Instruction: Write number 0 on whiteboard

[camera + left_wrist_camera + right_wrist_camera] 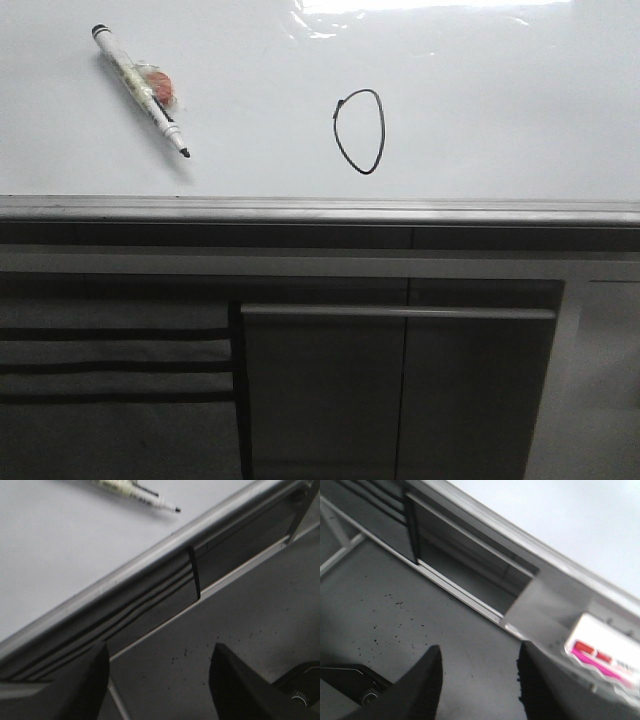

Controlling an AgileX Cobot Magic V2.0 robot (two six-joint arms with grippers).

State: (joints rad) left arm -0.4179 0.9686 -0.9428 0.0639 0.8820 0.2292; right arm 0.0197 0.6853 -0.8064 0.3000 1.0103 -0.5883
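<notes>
The number 0 is drawn on the whiteboard as a thin black oval outline, taller than it is wide. Its line closes at the upper left, where a small dark overlap marks the join. The oval narrows toward its lower end, and its long axis runs up and down the board with a slight lean, the top sitting a little left of the bottom. It sits near the middle of the board, not far above the grey edge rail.

Well apart from it, toward the left of the board, lies the marker. It is pale-bodied with a dark cap end at upper left and a black tip at lower right, so it points diagonally down toward the rail. A small orange-red patch shows beside its barrel.

My left claw hangs below the board's edge, over the speckled grey floor, its two dark fingers spread wide with nothing between them. My right claw is likewise off the board, fingers apart and empty, near a white label with red and pink print on the frame. Grey cabinet panels fill the space under the rail.
</notes>
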